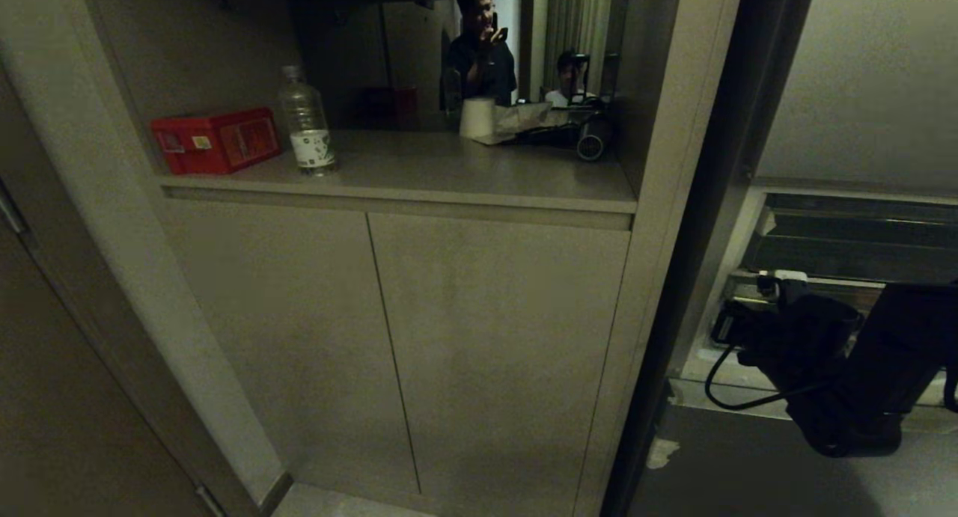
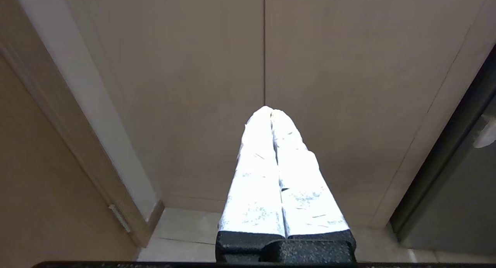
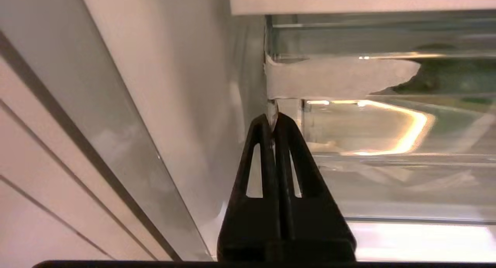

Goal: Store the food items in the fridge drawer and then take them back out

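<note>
We find the right gripper (image 3: 273,118) at frame right, jaws pressed together against the fridge drawer (image 3: 387,144) edge. The left gripper (image 2: 271,113) is closed, empty.

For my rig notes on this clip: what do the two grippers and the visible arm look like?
The left gripper has two long tapering fingers wrapped in pale, crinkled tape on a black textured base. The right gripper has bare black fingers, each tapering with a triangular cut-out. In the head view the right arm is bulky and black, with a black cable looping beneath it.
</note>
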You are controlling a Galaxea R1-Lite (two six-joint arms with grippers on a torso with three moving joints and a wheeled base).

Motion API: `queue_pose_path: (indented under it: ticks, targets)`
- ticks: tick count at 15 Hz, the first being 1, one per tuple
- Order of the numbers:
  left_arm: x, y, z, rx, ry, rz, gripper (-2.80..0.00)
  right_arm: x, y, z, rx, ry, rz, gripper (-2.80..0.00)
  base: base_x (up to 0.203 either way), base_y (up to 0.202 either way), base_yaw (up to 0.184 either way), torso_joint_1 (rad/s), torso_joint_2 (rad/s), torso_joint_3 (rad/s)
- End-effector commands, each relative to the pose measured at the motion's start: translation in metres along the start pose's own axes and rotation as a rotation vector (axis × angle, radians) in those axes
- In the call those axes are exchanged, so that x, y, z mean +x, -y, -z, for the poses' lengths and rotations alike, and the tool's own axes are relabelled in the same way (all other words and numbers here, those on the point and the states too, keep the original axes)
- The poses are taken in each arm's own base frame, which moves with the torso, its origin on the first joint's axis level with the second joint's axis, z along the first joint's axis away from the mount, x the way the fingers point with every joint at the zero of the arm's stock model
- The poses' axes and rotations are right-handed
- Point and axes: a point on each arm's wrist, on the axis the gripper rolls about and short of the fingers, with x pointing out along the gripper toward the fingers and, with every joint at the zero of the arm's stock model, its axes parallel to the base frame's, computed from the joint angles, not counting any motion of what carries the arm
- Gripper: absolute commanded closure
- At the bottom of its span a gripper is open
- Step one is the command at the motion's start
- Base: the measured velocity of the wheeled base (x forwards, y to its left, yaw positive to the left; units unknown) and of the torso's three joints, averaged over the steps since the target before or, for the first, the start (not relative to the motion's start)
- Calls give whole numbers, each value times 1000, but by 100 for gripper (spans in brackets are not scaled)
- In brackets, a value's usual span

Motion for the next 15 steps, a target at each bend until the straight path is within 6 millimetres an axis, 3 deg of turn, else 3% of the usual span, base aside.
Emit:
queue_pose_path:
  ticks: [1, 6, 15]
  targets:
    - [0, 0, 0, 0, -2, -1, 0, 0, -5, -2, 0, 15, 5, 0, 0, 0, 0, 0, 0, 0]
    - [0, 0, 0, 0, -2, -1, 0, -5, -6, -6, 1, 18, 9, 0, 0, 0, 0, 0, 0, 0]
    - [0, 0, 0, 0, -2, -1, 0, -38, -3, -20, 8, -11, 17, 0, 0, 0, 0, 0, 0, 0]
